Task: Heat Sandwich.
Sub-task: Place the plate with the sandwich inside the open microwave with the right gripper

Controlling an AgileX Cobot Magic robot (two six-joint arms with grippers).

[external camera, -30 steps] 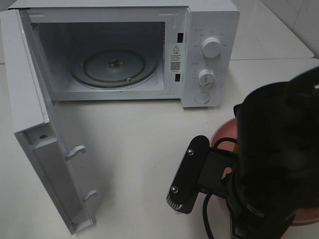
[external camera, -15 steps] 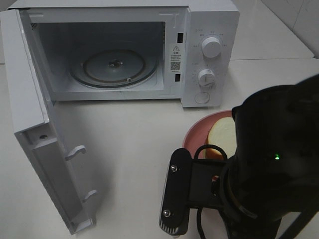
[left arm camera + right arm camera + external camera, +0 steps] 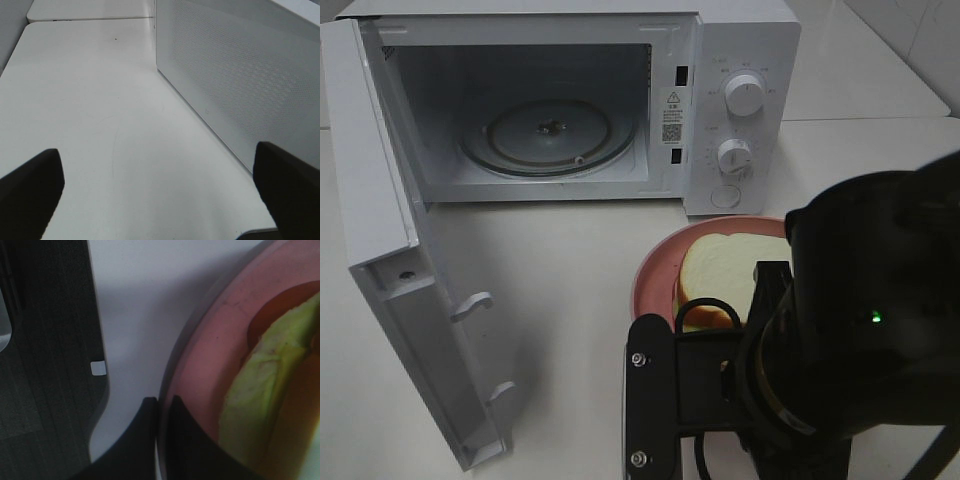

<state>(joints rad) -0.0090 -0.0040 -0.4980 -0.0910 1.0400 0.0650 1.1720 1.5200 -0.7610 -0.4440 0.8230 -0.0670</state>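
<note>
Plate [image 3: 210, 355] rim pinched in right end effector [image 3: 159, 407], left end effector [image 3: 160, 192] gapes empty; that thin edge grip could tilt it and slide the sandwich [image 3: 720, 270] off.

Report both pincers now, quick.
Left pincer: open, holding nothing.
Right pincer: closed on the rim of the pink plate.

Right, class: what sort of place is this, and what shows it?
Probably a kitchen-style test bench: a white microwave with its door open, and a sandwich on a pink plate on a white table.
</note>
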